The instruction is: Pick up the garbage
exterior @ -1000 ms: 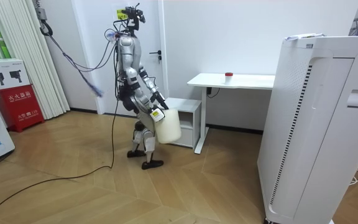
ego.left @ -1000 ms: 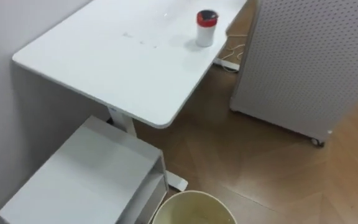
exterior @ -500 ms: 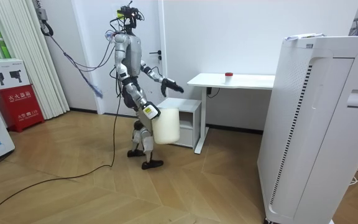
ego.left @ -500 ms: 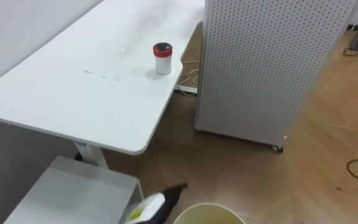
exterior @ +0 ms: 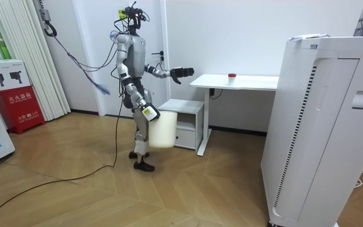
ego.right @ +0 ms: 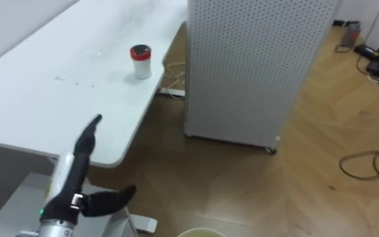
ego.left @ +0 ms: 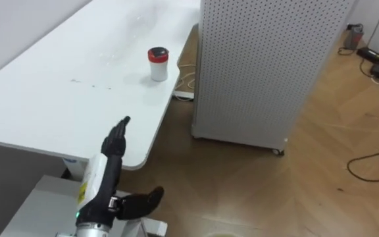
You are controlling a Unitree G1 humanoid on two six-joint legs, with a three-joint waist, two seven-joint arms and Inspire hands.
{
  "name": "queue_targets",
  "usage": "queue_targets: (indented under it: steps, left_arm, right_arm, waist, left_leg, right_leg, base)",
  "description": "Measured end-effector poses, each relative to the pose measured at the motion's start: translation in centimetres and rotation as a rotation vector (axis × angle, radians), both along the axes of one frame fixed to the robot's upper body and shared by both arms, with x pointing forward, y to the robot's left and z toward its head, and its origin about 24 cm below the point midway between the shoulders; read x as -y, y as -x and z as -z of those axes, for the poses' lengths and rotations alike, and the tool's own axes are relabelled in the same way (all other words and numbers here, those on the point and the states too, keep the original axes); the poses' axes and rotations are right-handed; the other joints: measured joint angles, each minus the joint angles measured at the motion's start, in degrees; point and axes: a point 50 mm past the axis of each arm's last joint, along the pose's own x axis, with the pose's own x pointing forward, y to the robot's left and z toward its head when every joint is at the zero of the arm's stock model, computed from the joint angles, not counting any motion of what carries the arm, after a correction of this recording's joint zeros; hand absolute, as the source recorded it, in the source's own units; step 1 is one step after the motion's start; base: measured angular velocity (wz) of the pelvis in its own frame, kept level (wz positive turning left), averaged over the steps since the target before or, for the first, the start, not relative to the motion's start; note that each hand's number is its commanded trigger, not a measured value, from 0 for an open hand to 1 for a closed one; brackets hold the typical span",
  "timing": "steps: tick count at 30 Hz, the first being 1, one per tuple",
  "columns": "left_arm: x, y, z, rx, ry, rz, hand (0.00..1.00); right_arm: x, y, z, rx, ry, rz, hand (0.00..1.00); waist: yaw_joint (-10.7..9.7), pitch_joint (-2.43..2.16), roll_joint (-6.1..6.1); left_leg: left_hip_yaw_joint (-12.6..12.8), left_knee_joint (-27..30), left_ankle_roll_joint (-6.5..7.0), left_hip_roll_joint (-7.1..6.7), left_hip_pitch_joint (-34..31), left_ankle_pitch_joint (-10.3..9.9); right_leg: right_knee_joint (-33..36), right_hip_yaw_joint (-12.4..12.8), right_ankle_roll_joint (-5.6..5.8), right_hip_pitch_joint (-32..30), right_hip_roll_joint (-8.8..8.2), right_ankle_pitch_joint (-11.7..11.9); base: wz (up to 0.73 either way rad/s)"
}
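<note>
The garbage is taken to be the small white cup with a red lid (ego.left: 157, 64), which stands upright on the white table (ego.left: 51, 99), near the edge that faces the tall perforated cabinet (ego.left: 262, 59). The cup has not been picked up yet. The left hand (ego.left: 112, 146) is held out toward the near corner of the table, well apart from the cup. Its fingers (ego.left: 118, 131) are straight and close together, the thumb is spread to the side, and nothing is held in it. In the room view the right hand (exterior: 148, 113) is seen low at the robot's side, at a white bin (exterior: 162, 130); it is closed on the bin. The robot is placed beside the low white drawer unit (exterior: 184, 116), at the table's end. The task is judged to be at its beginning: the cup is to be reached, grasped and dropped into the bin
</note>
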Motion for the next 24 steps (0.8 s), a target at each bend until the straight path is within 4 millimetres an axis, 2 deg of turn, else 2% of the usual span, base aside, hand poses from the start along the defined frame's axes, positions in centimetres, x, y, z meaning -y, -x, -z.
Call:
queue_targets:
  steps: [1, 3, 7, 17, 18, 21, 23, 24]
  left_arm:
    - [-0.1, 0.0, -0.1, 0.007, 0.011, -0.012, 0.00]
    - [-0.1, 0.0, -0.2, 0.017, 0.016, -0.020, 0.00]
    - [-0.2, -0.1, -0.8, 0.057, 0.041, -0.049, 0.00]
    - [-0.6, 0.0, -0.9, 0.074, 0.075, -0.092, 0.00]
    - [-0.5, 0.0, -0.9, 0.073, 0.080, -0.092, 0.00]
    - [-0.6, 0.1, -0.7, 0.061, 0.119, -0.105, 0.00]
    - [-0.8, 0.2, -0.4, 0.047, 0.115, -0.114, 0.00]
    - [-1.0, 0.3, -0.3, 0.045, 0.116, -0.124, 0.00]
  right_arm:
    - [0.1, 0.3, 0.1, -0.010, 0.000, -0.001, 1.00]
    - [0.2, 0.6, 0.3, -0.025, 0.003, 0.004, 1.00]
    - [0.3, 1.0, 0.4, -0.034, 0.006, 0.011, 1.00]
    - [0.2, 1.2, 0.5, -0.043, -0.001, 0.005, 1.00]
    - [0.2, 1.3, 0.5, -0.042, -0.002, 0.006, 1.00]
    - [0.1, 1.2, 0.5, -0.043, -0.005, 0.004, 1.00]
    - [0.0, 1.1, 0.4, -0.037, -0.005, -0.006, 1.00]
    - [0.0, 1.0, 0.4, -0.034, -0.006, -0.012, 1.00]
  waist:
    - [-0.62, -0.04, -0.05]
    - [-1.14, -0.07, -0.08]
    - [-1.15, -0.10, -0.08]
    - [-1.14, -0.12, -0.04]
    - [-1.17, -0.11, -0.02]
    - [-0.92, 0.02, -0.28]
    - [-0.29, 0.18, -0.63]
    - [0.41, 0.21, -0.83]
  left_leg:
    - [-0.75, -0.64, 0.00, 0.01, 0.65, 0.00]
    - [-0.66, -1.42, 0.00, 0.01, 1.28, 0.00]
    - [-0.53, -1.79, 0.01, 0.03, 1.45, 0.02]
    - [-0.52, -1.88, 0.00, 0.75, 2.46, 0.02]
    - [-0.41, -1.62, 0.00, 0.89, 2.32, 0.02]
    - [-0.06, 0.34, -0.02, 1.14, 2.31, 0.02]
    - [1.59, 4.27, -0.31, 1.65, 1.83, -0.14]
    - [1.55, 9.60, -0.98, 2.33, 0.12, -0.52]
  right_leg:
    - [-0.83, -0.30, 0.12, 0.82, 0.17, 0.19]
    - [-1.39, -0.87, 0.31, 1.41, 0.24, 0.36]
    - [-2.71, -1.22, 0.57, 1.97, 0.31, 1.00]
    - [-5.93, -1.48, 0.54, 4.47, 1.20, 2.48]
    - [-6.01, -2.29, 0.49, 4.52, 1.17, 2.50]
    - [-5.26, -5.38, -0.42, 4.81, 1.04, 1.92]
    - [-4.31, -7.51, -1.40, 5.10, 0.86, 1.14]
    - [-3.58, -8.48, -2.15, 5.27, 0.72, 0.51]
  base:
    - [0.00]
    - [0.05]
    - [0.00]
    - [0.00]
    - [0.03]
    - [-0.08]
    - [-0.37]
    - [-0.62]
